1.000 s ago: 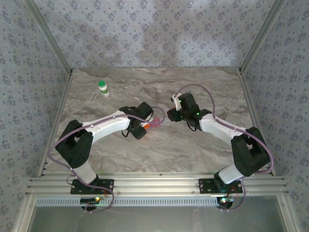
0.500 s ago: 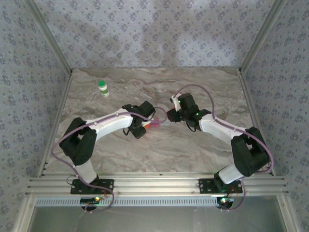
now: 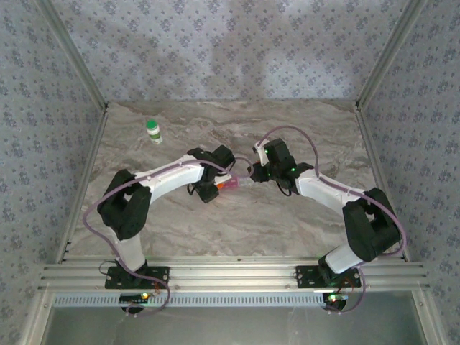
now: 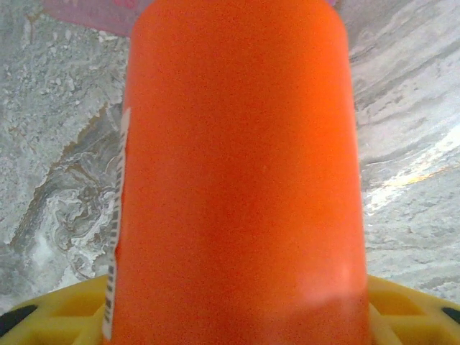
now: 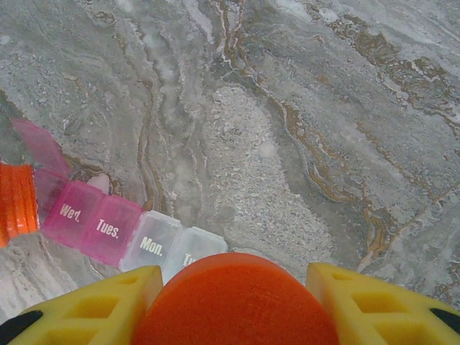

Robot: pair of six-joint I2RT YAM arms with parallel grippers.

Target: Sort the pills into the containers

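Orange bottle (image 4: 237, 180): left tool (image 3: 217, 185). Cap (image 5: 233, 316): right tool (image 5: 231, 295). Pill box (image 5: 108, 226) between.

So the right tool (image 5: 233, 275) has its yellow fingers (image 5: 86, 305) clamped on a round orange thing, looks like a cap (image 5: 233, 313). Just past it the pill box (image 5: 122, 230) lies flat on the marble counter (image 5: 302, 144). Wed. and Tues. are pink, Mon. is clear. One pink lid (image 5: 39, 147) is flipped up at the far left end, with an orange bottle (image 5: 16, 201) neck right beside it.
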